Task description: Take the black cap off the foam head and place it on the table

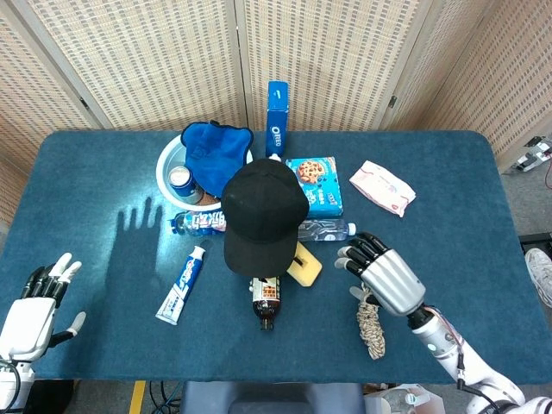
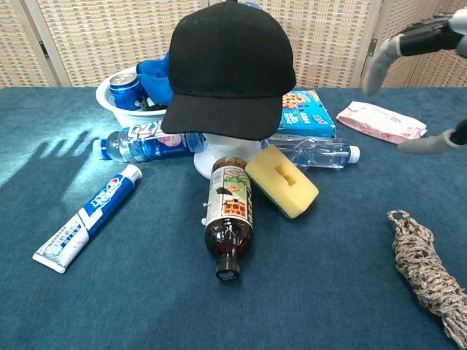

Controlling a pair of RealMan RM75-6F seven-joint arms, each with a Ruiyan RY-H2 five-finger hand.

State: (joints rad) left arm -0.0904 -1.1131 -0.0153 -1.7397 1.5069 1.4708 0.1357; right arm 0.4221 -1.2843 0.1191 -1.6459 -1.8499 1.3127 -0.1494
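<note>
The black cap (image 1: 261, 215) (image 2: 228, 69) sits on the white foam head (image 2: 226, 156) at the table's middle, brim toward me. My right hand (image 1: 383, 274) is open, fingers spread, hovering right of the cap above the rope, apart from the cap. In the chest view only its fingertips (image 2: 408, 44) show at the upper right. My left hand (image 1: 33, 308) is open at the near left table edge, far from the cap.
Around the head lie a tea bottle (image 2: 228, 215), yellow sponge (image 2: 282, 180), toothpaste (image 2: 86, 216), two water bottles (image 2: 149, 141), a white bowl (image 1: 172, 162) with can and blue cloth, cookie boxes (image 1: 315, 184), a pink pack (image 1: 381, 187) and rope (image 1: 370, 321).
</note>
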